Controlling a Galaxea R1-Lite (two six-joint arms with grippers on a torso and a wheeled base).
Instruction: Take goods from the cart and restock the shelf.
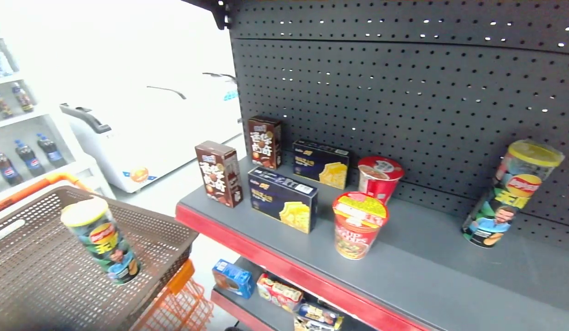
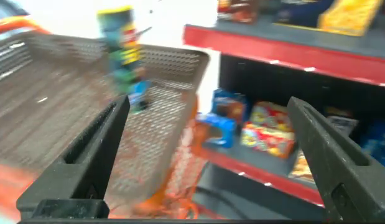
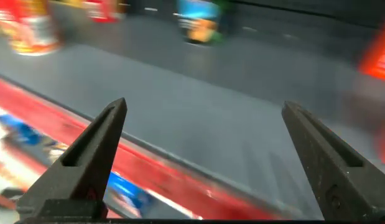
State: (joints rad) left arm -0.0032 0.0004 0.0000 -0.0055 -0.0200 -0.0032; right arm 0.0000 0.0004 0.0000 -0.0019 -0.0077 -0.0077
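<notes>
Head view: the chip can (image 1: 100,241) stands on its bottom in the brown basket (image 1: 174,225) of the cart. Its yellow lid is on top, so its long side runs up and down, with the top tipped a little away from the shelf (image 1: 427,276). It stands alone, near the basket's middle. In the left wrist view the same can (image 2: 125,56) stands up in the basket, well apart from the left gripper (image 2: 209,106). That gripper's jaws are spread wide with nothing between them.

The gray shelf with the red front edge is just beside the basket. On it stand two brown boxes (image 1: 219,174), two dark blue boxes (image 1: 283,198) and two red noodle cups (image 1: 359,224), in rows of front and back. Far along the shelf, a second chip can (image 1: 512,195) stands lid up, its top tipped toward the black peg wall (image 1: 404,92).

The right gripper (image 3: 204,106) is in front of the shelf, pointing toward the bare gray shelf top, jaws wide apart and holding nothing.
</notes>
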